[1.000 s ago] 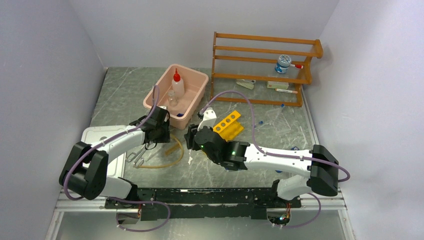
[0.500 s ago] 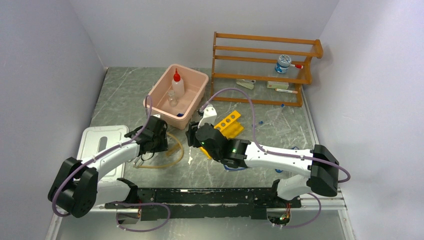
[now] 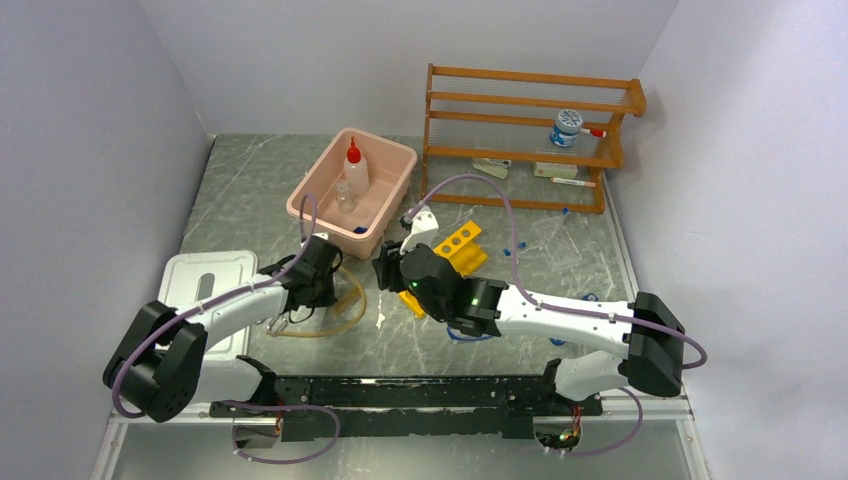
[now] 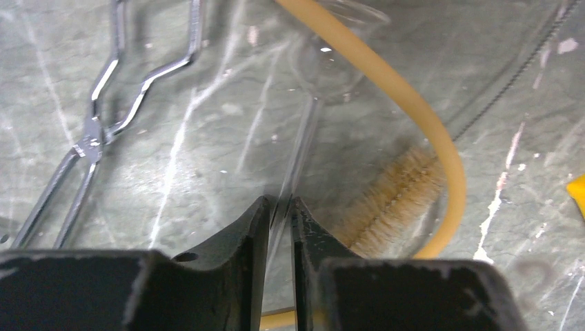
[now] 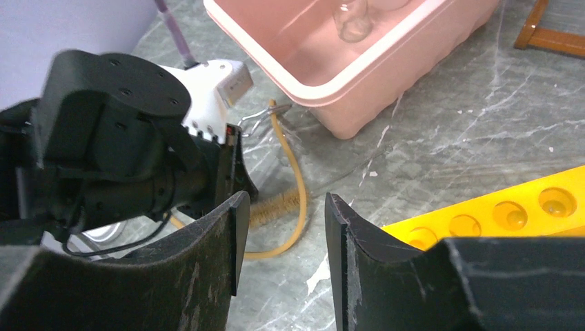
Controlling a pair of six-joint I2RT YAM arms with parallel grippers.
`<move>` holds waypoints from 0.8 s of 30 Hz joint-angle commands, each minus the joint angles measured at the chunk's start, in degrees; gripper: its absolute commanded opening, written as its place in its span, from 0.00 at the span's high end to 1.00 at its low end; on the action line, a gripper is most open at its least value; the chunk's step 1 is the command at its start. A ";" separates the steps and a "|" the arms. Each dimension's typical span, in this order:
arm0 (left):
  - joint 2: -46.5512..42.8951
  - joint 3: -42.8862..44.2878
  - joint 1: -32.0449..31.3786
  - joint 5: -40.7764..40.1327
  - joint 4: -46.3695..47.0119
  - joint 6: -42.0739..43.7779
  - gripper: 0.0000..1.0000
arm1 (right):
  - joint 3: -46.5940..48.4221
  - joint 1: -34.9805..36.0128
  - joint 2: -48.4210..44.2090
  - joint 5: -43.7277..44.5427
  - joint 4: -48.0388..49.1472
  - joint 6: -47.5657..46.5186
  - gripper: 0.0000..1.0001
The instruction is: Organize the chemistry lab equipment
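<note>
Chemistry lab equipment sits in two groups, one loose on the table between the arms and one already inside the pink tub. In the loose group the left gripper has its jaws drawn almost together on the thin stem of a clear glass piece, whose round bowl lies further out. It appears merely straddled rather than pinched yet, and a grip low on the end suits so slim and slippery a part.

One loop of tan tubing curves round this glass, and one bristle brush lies under the loop. One pair of metal tongs lies flat just to the side, apart from the fingers.

The right gripper hovers with its jaws apart and nothing between them. It faces the left wrist, probably ready to receive or steady something. Beside it lies one yellow holed rack, showing four holes from above.

The tub holds one red-capped white squeeze bottle standing upright and one tiny clear beaker; it looks like the collecting place. A blue-capped tube lies near the wooden shelf rack, but such pieces are too small to count. One white lid lies at the left.
</note>
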 commanded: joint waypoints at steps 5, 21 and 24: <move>2.48 -0.89 -4.05 0.00 -0.76 -0.77 0.89 | -0.99 -0.31 -2.31 1.62 2.51 0.16 0.52; 5.75 3.41 -4.83 -1.71 -7.28 -2.21 0.95 | -1.51 -0.36 -4.52 2.15 1.32 0.59 0.52; 6.15 10.63 -4.63 0.73 -15.57 -1.34 0.95 | -1.35 -0.31 -5.26 2.46 0.61 1.22 0.52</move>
